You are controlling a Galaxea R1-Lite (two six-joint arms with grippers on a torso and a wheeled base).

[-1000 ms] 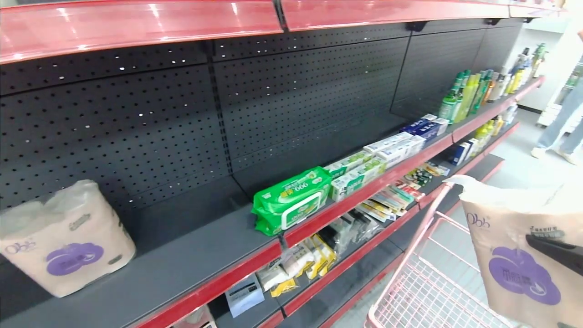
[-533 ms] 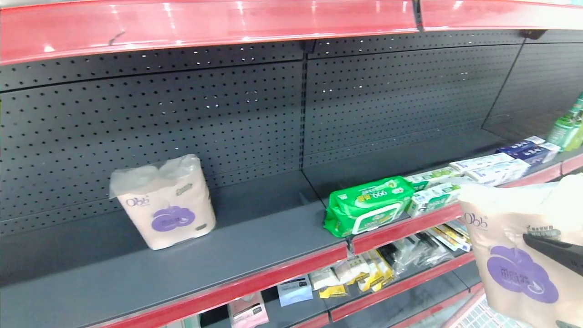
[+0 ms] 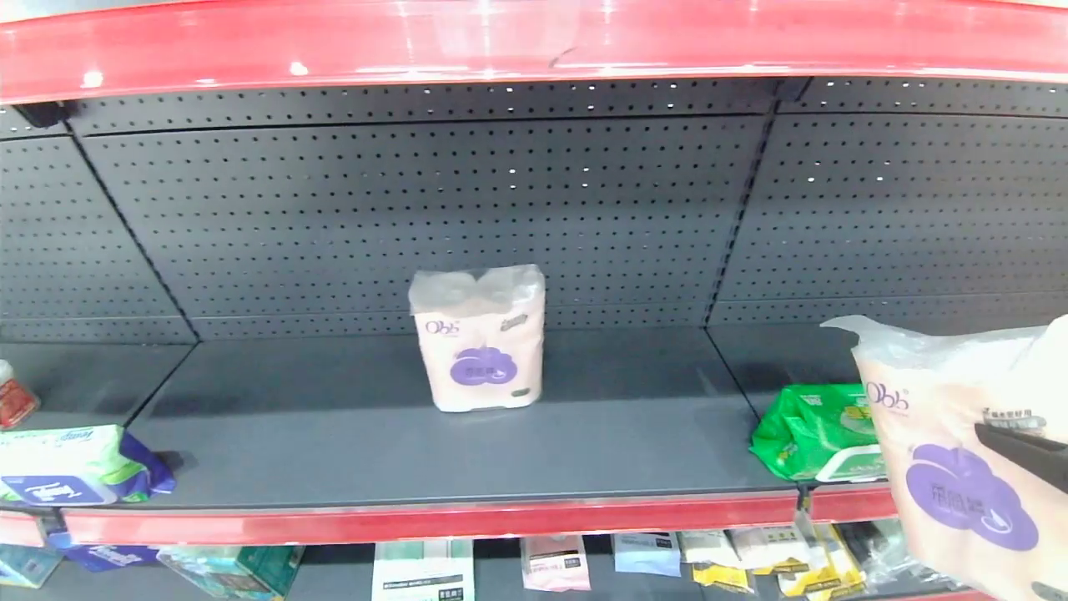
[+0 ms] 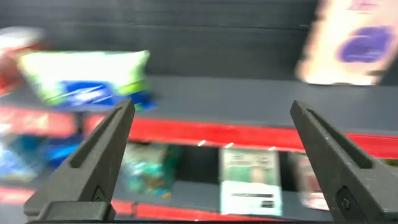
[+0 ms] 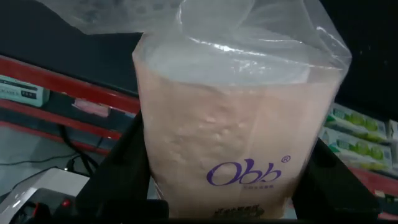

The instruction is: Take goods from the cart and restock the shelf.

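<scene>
Head view | right gripper (image 3: 1035,517) clamped on tissue pack (image 3: 943,467) | left gripper (image 4: 211,162) jaws apart | second pack (image 3: 478,338) on shelf (image 3: 334,451)

Free shelf (image 3: 334,455) beside standing tissue pack (image 3: 478,338)

The grey shelf (image 3: 334,451) before me carried an upright tissue pack (image 3: 478,338); green wipes (image 3: 813,430) lay well right of it, a blue-and-white pack (image 3: 75,466) well left.

wipes pack (image 3: 801,430) partly hidden behind tissue pack (image 3: 934,451).
</scene>
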